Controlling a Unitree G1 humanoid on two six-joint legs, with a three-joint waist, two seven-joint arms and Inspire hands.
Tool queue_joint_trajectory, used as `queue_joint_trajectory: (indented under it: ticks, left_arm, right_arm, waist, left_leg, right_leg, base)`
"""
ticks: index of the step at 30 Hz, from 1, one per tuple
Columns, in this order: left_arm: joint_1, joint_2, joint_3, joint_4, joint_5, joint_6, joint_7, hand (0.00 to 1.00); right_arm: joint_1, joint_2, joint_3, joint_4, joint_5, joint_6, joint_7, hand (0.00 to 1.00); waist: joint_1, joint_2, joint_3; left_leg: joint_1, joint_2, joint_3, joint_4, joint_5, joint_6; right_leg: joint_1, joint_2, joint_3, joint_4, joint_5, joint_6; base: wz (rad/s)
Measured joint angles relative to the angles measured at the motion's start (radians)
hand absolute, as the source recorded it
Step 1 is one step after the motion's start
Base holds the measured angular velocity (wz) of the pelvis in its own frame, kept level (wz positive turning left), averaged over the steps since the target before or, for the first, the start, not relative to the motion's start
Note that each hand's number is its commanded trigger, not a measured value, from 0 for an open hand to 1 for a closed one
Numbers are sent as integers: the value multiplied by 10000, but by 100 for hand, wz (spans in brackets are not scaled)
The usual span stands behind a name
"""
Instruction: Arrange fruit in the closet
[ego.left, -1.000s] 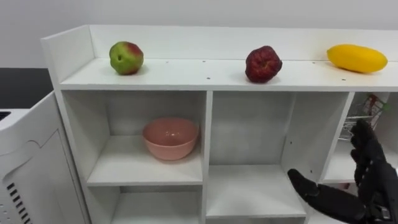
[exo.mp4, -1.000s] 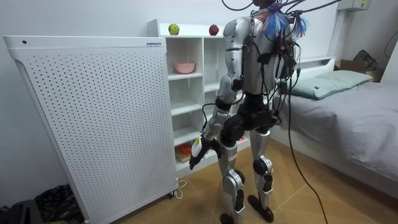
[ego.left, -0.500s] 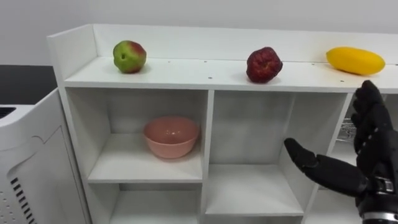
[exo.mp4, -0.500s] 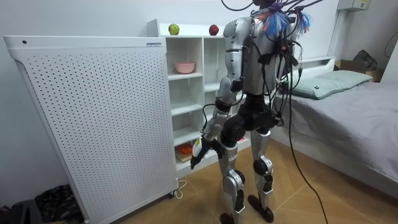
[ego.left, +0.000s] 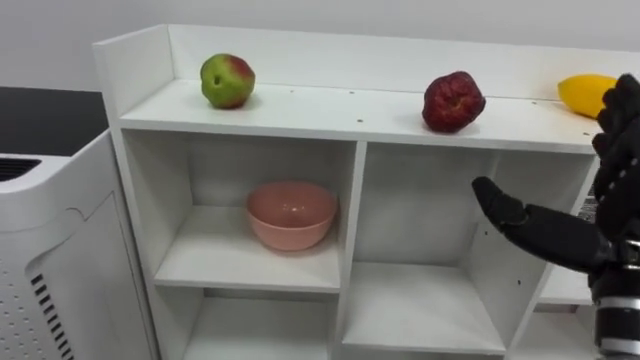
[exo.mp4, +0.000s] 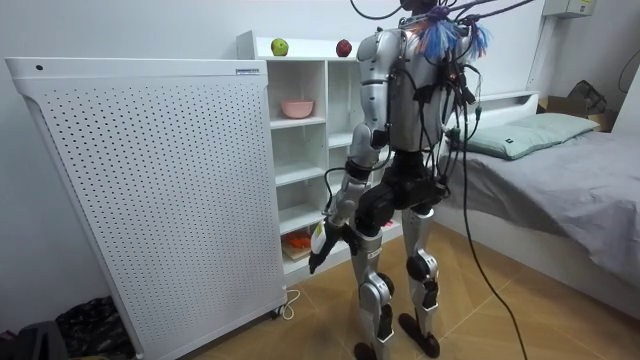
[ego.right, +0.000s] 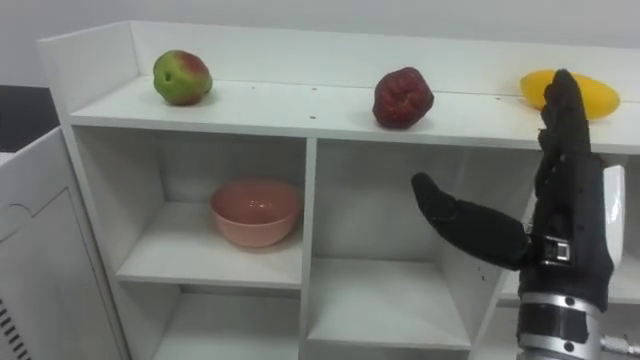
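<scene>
- Three fruits are sitting in a row on the top board of the white shelf unit (ego.left: 330, 100), well apart from one another. They are a green-and-red apple (ego.left: 227, 81) toward the robot's left, a dark red fruit (ego.left: 453, 101) in the middle, and a yellow fruit (ego.right: 592, 96) at the right end.
- The right hand (ego.right: 577, 225) is hovering in front of the unit's right side. Its fingers are pointing straight up and its thumb is sticking out to the left, so it is spread wide and carrying nothing. Its fingertips are overlapping the yellow fruit in the right eye view; whether they are touching it cannot be told.
- A pink bowl (ego.left: 291, 214) is standing in the upper left compartment, looking empty from this angle. The middle compartment beside it is bare.
- In the room view the robot is standing upright close to the unit. Its left hand (exo.mp4: 316, 254) is hanging low at its side, too small to tell its state.
- A perforated white panel (exo.mp4: 150, 180) is standing to the robot's left, and a bed (exo.mp4: 560, 150) lies to the robot's right.
- My judgement is that nothing is arranged yet. All the fruit is lying loose on top, and the dark red one seems the likely first pick.
</scene>
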Motion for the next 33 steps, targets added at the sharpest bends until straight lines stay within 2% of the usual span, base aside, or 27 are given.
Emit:
queue_joint_trajectory:
  ticks: [4, 9, 13, 17, 21, 24, 28, 33]
  left_arm:
    - [40, 60, 3, -95, -4, 21, -157, 0]
    - [112, 83, 4, -419, 1, 149, -219, 0]
    - [130, 98, 171, -549, 4, 303, -262, 0]
    - [140, 98, 201, -640, 192, 390, -263, 0]
    - [163, 124, 202, -820, 418, 528, -260, 0]
    - [250, 125, 208, -926, 481, 633, -263, 0]
    - [281, 171, 377, -925, 475, 689, -406, 0]
    - [261, 208, 430, -926, 676, 693, -428, 0]
  right_arm:
    - [-639, -90, 3, 428, 32, -31, -19, 0]
    - [-717, -213, -5, 545, 47, 0, -23, 0]
    - [-1079, -454, -96, 1093, 296, 181, -3, 0]
    - [-1093, -652, -132, 1123, 555, 317, 75, 0]
    - [-1246, -681, -134, 1566, 1136, 492, 293, 0]
    - [-1639, -681, -131, 1855, 1448, 808, 341, 0]
    - [-2478, -904, -132, 2530, 1862, 807, 508, 0]
    - [-3189, -1099, -62, 3542, 1621, 808, 781, 0]
  waist:
    - [56, -48, 4]
    - [197, -107, 3]
    - [265, -168, -15]
    - [372, -188, -14]
    - [479, -277, 49]
    - [510, -296, 57]
    - [465, -334, 36]
    - [546, -449, -15]
  left_leg:
    - [0, -2, -50, 5, 0, 0]
    - [-42, -15, -231, 45, 7, -8]
    - [-158, -18, -320, 83, 34, -16]
    - [-160, -23, -371, 58, 67, -26]
    - [-176, -22, -462, 52, 82, -43]
    - [-204, -27, -473, 54, 89, -38]
    - [-207, -44, -581, 46, 90, -37]
    - [-131, -50, -615, 12, 92, -36]
  right_leg:
    - [11, -1, -40, 3, 1, 0]
    - [33, -17, -254, 8, 1, 0]
    - [19, -40, -565, 12, 3, -3]
    - [18, -45, -644, 16, 4, -5]
    - [46, -43, -769, 14, 4, -5]
    - [11, -54, -870, 20, 4, -5]
    - [45, -75, -1114, 18, 4, -6]
    - [112, -75, -1158, 13, 4, -5]
  base:
    - [2]
    - [8]
    - [7]
    - [6]
    - [5]
    - [0]
    - [7]
    - [2]
